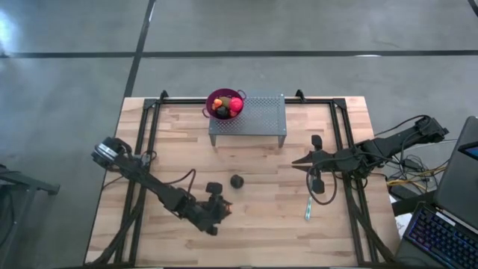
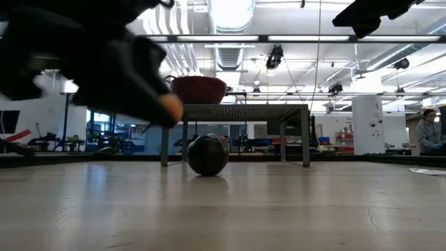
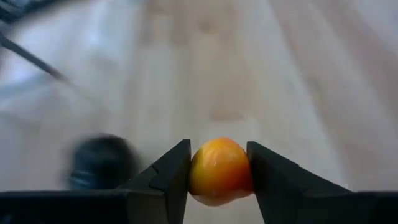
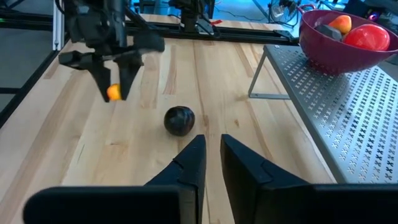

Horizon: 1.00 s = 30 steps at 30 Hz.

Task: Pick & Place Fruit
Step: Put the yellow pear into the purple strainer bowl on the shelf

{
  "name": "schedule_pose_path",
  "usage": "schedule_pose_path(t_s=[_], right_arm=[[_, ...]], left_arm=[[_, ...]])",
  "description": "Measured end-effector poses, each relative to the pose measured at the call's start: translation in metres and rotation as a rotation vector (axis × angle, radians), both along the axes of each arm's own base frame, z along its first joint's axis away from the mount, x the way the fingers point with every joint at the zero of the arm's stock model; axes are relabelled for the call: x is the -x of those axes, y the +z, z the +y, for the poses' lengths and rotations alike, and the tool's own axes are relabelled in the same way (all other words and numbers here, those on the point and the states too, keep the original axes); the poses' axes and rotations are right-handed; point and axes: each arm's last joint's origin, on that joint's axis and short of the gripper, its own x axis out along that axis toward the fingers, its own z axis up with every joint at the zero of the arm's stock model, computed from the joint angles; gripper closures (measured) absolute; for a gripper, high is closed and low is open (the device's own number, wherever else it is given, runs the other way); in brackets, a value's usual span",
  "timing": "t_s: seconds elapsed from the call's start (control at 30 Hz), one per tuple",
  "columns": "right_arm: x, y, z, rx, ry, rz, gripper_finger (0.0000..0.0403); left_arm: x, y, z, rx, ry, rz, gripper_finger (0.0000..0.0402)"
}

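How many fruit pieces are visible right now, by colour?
Orange: 2, the held orange piece in the left gripper and the orange piece in the bowl
Dark: 2, the dark ball on the table and the dark piece in the purple bowl
Red: 2, the red ball and a smaller red piece, in the bowl
Green: 1, the olive-green piece in the bowl
Total: 7

A: What lies around the counter (image 1: pixel 179 134)?
B: Grey concrete floor (image 1: pixel 67 82) crossed by dark lines.
A: And beyond it?
B: An open hall, bright ceiling strip lights (image 2: pixel 230 10), exposed ducts, a white pillar (image 2: pixel 367 124).
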Motion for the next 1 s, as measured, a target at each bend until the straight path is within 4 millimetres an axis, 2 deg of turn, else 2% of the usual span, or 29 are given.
schedule_pose_path(t_s=[0.13, 0.3, 0.5, 0.7, 1.0], right_arm=[[0.0, 0.0, 0.0, 0.0, 0.0, 0.0, 0.0343], [0.0, 0.0, 0.0, 0.0, 0.0, 0.0, 0.0326], [0.0, 0.0, 0.0, 0.0, 0.0, 0.0, 0.0308], [0.0, 0.0, 0.0, -0.001, 0.0, 0.0, 0.0294], [0.0, 0.0, 0.0, -0.001, 0.0, 0.0, 0.0274]], left_arm=[[-0.007, 0.02, 0.001, -0.149, 0.078, -0.091, 0.0246], [-0.014, 0.051, 0.003, -0.349, 0.267, -0.205, 0.0245], [-0.03, 0.09, 0.014, -0.643, 0.474, -0.205, 0.0246], [-0.052, 0.129, 0.04, -0.712, 0.59, -0.182, 0.0244], [-0.071, 0.174, 0.1, -0.762, 0.754, -0.135, 0.0244]])
